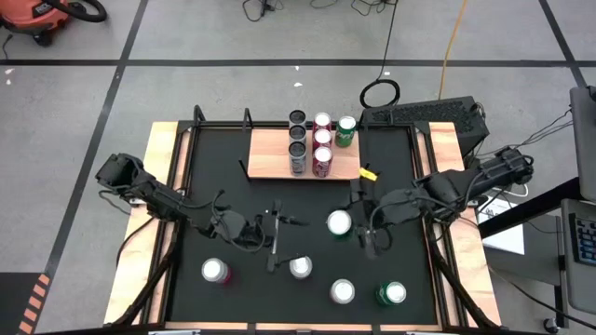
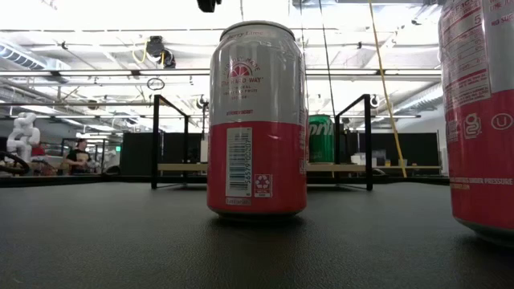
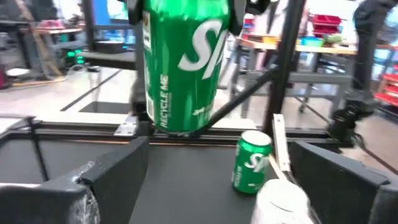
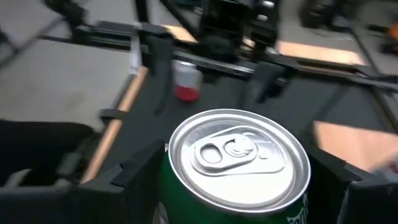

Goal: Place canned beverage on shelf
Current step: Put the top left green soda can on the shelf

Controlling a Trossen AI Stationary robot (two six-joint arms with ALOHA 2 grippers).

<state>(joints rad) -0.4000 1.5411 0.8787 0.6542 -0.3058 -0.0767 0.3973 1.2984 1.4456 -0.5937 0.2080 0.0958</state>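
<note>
Right gripper (image 1: 346, 223) is clamped on a green can (image 4: 239, 163) near the middle of the black mat (image 1: 251, 195), short of the shelf (image 1: 270, 158). The shelf lies along the mat's far edge and already carries seven cans. Left gripper (image 1: 277, 231) hangs mid-mat, jaws apart, empty. Step in hand, judged: transport. Next move calls for lifting clear and setting the can upright on bare board.

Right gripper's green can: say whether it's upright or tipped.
Upright. The green can sits lid-up between the right gripper's fingers; the high view shows its round top.
</note>
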